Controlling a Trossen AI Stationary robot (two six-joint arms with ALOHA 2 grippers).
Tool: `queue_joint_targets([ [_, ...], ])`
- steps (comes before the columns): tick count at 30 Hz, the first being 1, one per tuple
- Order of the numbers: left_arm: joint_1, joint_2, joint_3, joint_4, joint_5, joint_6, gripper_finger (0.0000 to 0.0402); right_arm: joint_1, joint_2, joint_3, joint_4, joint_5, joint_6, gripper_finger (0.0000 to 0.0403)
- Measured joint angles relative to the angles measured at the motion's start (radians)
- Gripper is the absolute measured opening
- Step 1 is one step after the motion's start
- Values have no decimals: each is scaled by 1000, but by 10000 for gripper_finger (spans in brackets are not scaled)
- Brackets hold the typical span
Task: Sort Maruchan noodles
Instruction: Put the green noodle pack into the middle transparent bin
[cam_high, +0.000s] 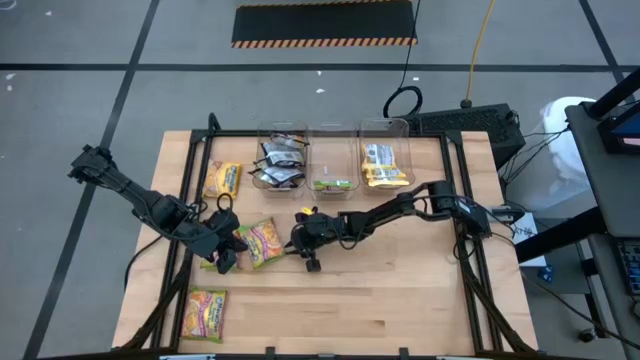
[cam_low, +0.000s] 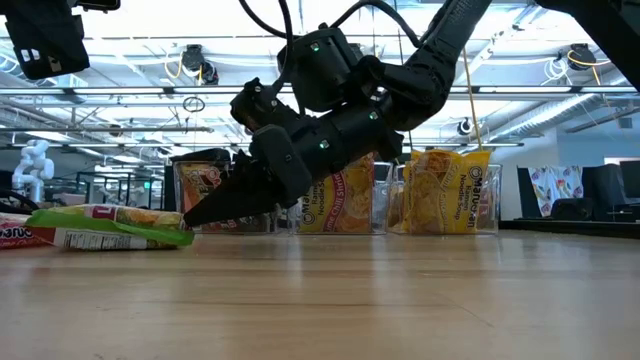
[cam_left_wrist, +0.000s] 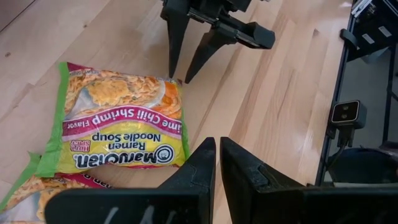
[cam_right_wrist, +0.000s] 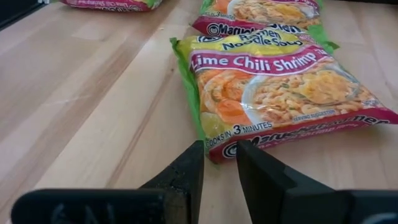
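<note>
A lime-green and pink Maruchan noodle packet (cam_high: 262, 240) (cam_left_wrist: 118, 124) (cam_right_wrist: 280, 87) lies flat on the wooden table, overlapping a second such packet (cam_left_wrist: 37, 193) (cam_right_wrist: 261, 12). My right gripper (cam_high: 297, 240) (cam_low: 190, 218) (cam_right_wrist: 219, 158) is open and slants down from the table's right. Its fingertips (cam_left_wrist: 171, 74) stand at the upper packet's end seam. My left gripper (cam_high: 228, 262) (cam_left_wrist: 216, 152) hangs above the table at the packets' near left side. It is shut but for a thin slit and has nothing between its fingers. My right gripper stands with its two fingertips side by side at the corner of the packet's end seam (cam_right_wrist: 214, 149), slanting down from the table's right. I cannot tell whether they touch the seam. The packet lies flat on the table.
Three clear bins stand in a row at the far edge: one (cam_high: 262, 150) with black packets, one (cam_high: 333, 140) with a lime-green packet, one (cam_high: 385, 128) with yellow packets. Loose packets lie at the far left (cam_high: 222, 180) and near left (cam_high: 207, 312). Bare wood lies to the near right.
</note>
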Motion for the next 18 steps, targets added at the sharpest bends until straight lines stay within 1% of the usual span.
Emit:
queue_joint_targets([
  [5,0,0,0,0,0,0,28,12,4,0,4,-2,0,89],
  [8,0,0,0,0,0,0,28,21,31,2,40,-3,1,89],
  [11,0,0,0,4,0,0,28,27,65,22,45,0,1,89],
  [18,0,0,0,8,0,-1,28,23,71,72,41,2,0,89],
])
